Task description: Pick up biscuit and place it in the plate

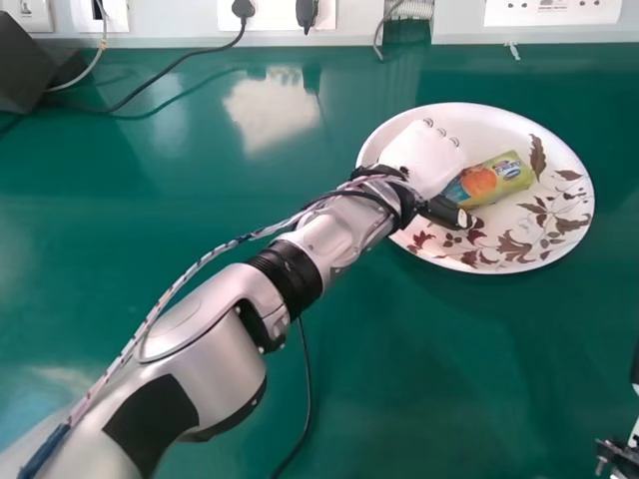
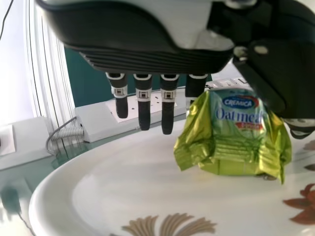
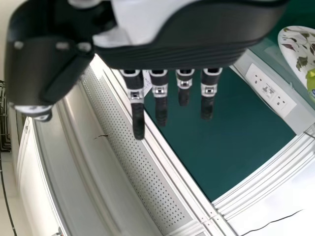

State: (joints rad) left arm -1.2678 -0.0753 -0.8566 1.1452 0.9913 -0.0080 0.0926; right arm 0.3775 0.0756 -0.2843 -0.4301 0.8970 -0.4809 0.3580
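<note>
Nearest the camera, the silver and black left arm (image 1: 215, 329) rises from the lower left of the head view, across the green worktop (image 1: 399, 389). A dark object (image 1: 22, 65) sits at the far left corner, with a black cable (image 1: 180, 85) running from there toward the wall. Farther right, the left hand (image 1: 424, 160) is over the plate (image 1: 499, 120), held wide, its fingers (image 2: 143, 115) straight and its thumb (image 1: 444, 212) apart from them. Just beside it, the biscuit packet (image 1: 491, 180), green and yellow, lies inside the white, leaf-patterned plate; whether the hand touches it, one cannot tell. In the right wrist view, the right hand (image 3: 177, 56) is also wide, with straight fingers and nothing held.
</note>
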